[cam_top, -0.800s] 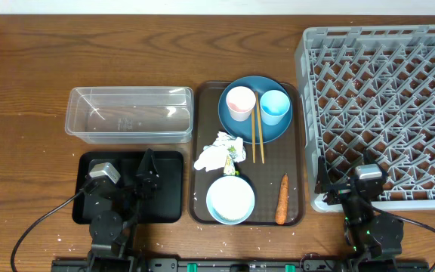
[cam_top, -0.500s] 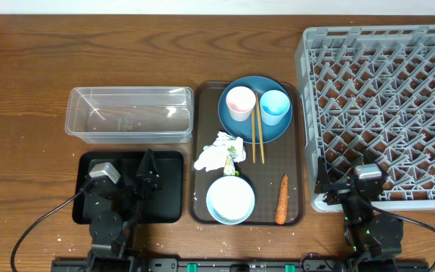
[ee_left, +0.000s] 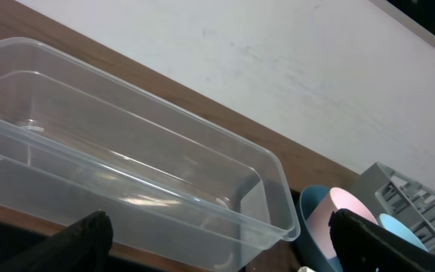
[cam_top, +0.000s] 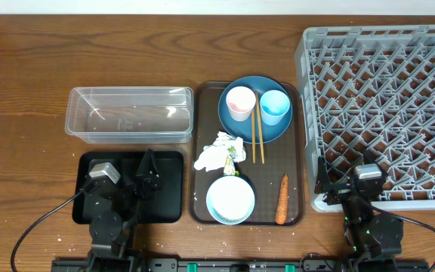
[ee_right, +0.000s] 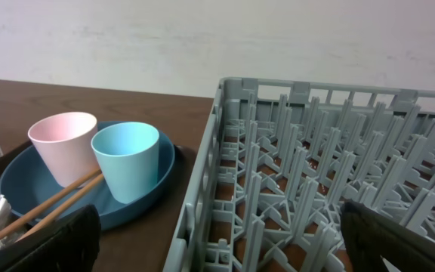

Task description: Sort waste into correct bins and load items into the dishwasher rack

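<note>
On the brown serving tray (cam_top: 202, 128) a dark-blue plate (cam_top: 236, 127) carries a pink cup (cam_top: 240, 102), a light-blue cup (cam_top: 275, 106) and wooden chopsticks (cam_top: 255, 140). Nearer me on it lie the crumpled wrapper (cam_top: 219, 153), the light-blue bowl (cam_top: 230, 199) and the carrot (cam_top: 282, 200). The clear tub (cam_top: 129, 113) stands left, the black tray (cam_top: 171, 205) in front of it. The grey rack (cam_top: 384, 91) is at the right. My left gripper (ee_left: 221, 245) is open and empty over the black tray, facing the tub (ee_left: 127, 174). My right gripper (ee_right: 217, 230) is open and empty at the rack's near left corner (ee_right: 202, 196).
The right wrist view shows both cups (ee_right: 60, 143) (ee_right: 127, 159) and the chopsticks (ee_right: 51, 200) left of the rack wall. A few white specks (cam_top: 60, 240) lie on the table at the front left. A white wall stands behind the table.
</note>
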